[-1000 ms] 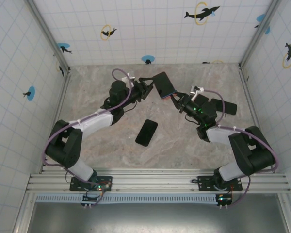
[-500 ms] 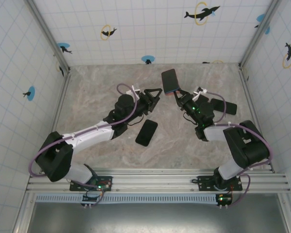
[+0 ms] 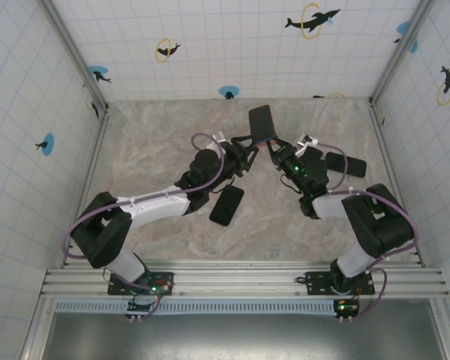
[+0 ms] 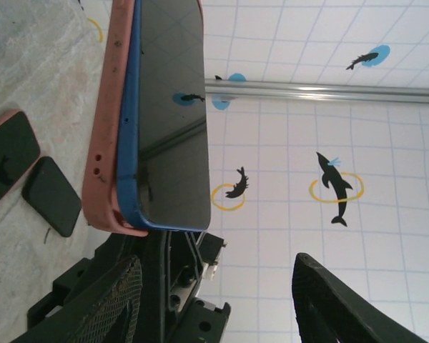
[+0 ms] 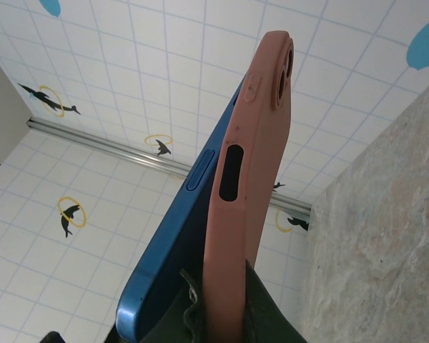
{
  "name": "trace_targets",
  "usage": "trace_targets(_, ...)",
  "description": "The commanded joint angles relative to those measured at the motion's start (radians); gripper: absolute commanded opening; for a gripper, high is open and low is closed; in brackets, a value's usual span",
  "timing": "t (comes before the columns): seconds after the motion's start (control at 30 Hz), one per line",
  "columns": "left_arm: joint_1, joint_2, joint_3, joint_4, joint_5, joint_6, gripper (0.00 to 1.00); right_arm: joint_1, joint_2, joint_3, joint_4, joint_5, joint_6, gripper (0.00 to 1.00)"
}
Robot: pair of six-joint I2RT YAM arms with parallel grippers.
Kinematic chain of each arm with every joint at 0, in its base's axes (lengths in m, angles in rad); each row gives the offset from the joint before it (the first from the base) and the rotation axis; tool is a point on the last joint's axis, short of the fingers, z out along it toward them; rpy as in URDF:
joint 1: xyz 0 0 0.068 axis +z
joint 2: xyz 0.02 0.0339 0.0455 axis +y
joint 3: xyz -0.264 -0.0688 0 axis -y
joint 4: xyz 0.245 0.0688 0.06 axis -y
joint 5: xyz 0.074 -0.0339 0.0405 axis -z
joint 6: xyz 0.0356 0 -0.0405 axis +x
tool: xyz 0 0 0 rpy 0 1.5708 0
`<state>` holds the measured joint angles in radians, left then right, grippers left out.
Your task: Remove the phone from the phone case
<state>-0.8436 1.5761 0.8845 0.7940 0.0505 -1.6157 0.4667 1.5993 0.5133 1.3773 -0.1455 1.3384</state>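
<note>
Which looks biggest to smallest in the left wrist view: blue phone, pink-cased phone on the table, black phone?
1. blue phone, nearest the camera.
2-3. pink-cased phone, cut off at the edge, and black phone: alike, unranked.

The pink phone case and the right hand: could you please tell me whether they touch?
Touching. The right wrist view shows the pink phone case clamped between the fingers of the right hand.

Both arms stretch forward and inward. The left gripper (image 3: 247, 150) has its 2 fingers spread, pointing at the right gripper (image 3: 272, 145) just ahead, whose jaws are clamped.
</note>
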Motion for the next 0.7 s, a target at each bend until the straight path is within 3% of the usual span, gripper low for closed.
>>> trace_targets(0.0, -0.007, 0.02, 0.048, 0.081, -0.008, -0.033, 0.57, 0.012, 0.001, 0.045, 0.121, 0.017, -0.026, 0.08)
trace_targets(0.67, -0.016, 0.055, 0.032, 0.072, 0.002, -0.04, 0.56, 0.013, 0.007, 0.048, 0.142, 0.0, -0.025, 0.08)
